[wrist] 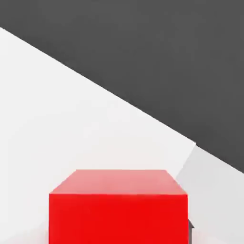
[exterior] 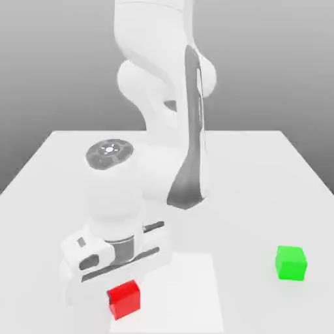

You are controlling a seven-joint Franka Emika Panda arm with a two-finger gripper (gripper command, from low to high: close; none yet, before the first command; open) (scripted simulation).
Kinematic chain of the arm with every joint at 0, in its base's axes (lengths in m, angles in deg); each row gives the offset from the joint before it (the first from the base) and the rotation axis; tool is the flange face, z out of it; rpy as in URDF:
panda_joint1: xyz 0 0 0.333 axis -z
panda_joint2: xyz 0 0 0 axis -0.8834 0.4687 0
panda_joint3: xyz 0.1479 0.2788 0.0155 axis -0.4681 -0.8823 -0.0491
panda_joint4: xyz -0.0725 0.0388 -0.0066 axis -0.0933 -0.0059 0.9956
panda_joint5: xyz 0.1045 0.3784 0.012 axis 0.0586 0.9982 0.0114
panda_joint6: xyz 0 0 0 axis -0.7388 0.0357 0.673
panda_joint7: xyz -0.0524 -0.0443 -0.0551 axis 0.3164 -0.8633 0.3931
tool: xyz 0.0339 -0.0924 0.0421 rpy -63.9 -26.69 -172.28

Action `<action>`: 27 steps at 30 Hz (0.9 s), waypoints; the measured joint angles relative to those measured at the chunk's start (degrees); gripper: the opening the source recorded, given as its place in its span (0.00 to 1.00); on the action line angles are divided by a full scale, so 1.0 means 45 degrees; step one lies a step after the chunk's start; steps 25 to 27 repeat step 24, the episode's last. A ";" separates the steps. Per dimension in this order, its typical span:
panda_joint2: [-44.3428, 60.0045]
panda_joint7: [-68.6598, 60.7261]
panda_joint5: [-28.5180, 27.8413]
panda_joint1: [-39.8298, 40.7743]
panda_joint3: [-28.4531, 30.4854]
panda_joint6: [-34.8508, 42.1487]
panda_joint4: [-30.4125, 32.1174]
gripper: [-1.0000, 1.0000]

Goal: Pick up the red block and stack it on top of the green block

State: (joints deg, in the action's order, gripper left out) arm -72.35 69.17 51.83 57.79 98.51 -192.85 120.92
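Jaws are sitting shut on the red block point(exterior: 124, 298) at the table's point(exterior: 261, 196) near edge; we are judging the coming carry to run toward the exterior view's right, where the green block point(exterior: 291, 262) is standing well apart.

Matt red block point(exterior: 124, 299), smooth table point(exterior: 261, 189)

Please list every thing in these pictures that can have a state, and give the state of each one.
red block: on the table, under the hand, upright, not lifted, not stacked.
green block: on the table toward the exterior view's right, upright, alone, nothing on top.
gripper: lowered over the red block, fingers shut on it.
table: white, carrying both blocks, which are apart.
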 joint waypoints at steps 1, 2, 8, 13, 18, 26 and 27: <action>-0.0443 0.0229 -0.0307 -0.0087 0.0151 0.0356 0.0078 0.00; -0.0884 0.0455 -0.0601 -0.0125 0.0231 0.0716 0.0157 0.00; -0.1921 0.3048 -0.1228 -0.2266 -0.1434 0.1392 0.0534 0.00; -0.2679 0.5623 -0.1694 -0.5264 -0.2949 0.1790 0.0840 0.00; -0.2399 0.7380 -0.2154 -0.6871 -0.3513 0.1274 0.1010 0.00; -0.0839 0.7605 -0.2368 -0.6904 -0.3385 -0.0224 0.0950 1.00; -0.0839 0.7605 -0.2368 -0.6904 -0.3385 -0.0224 0.0950 1.00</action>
